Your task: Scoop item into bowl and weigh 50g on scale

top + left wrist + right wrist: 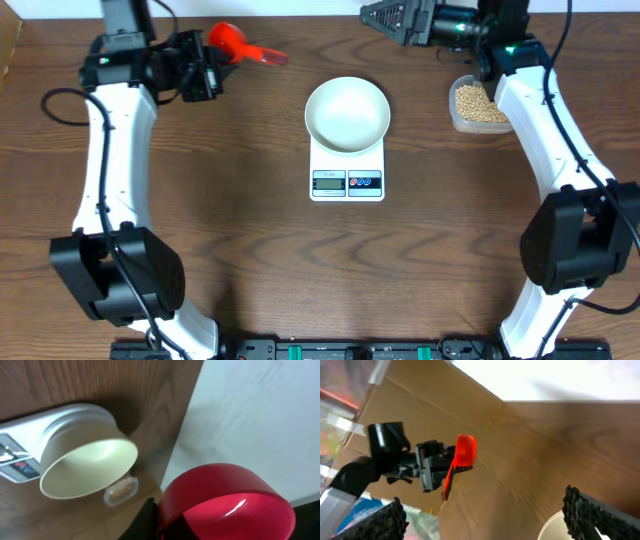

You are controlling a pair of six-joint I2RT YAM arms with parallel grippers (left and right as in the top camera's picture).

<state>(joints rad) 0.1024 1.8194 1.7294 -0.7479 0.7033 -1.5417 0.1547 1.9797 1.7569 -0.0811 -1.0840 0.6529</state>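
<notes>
Overhead: your left gripper [212, 61] is clamped on the red scoop [234, 42], right gripper [387, 22] spread wide; beans [479, 100] in the tub [452, 115], bowl [347, 112] empty on the scale [347, 183], display unreadable | Left wrist: scoop hides the grip; swinging low could clip the bowl | Right wrist: bowl cut off.

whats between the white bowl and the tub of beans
Nothing: the overhead view shows only bare table between the bowl and the tub of beans.
</notes>
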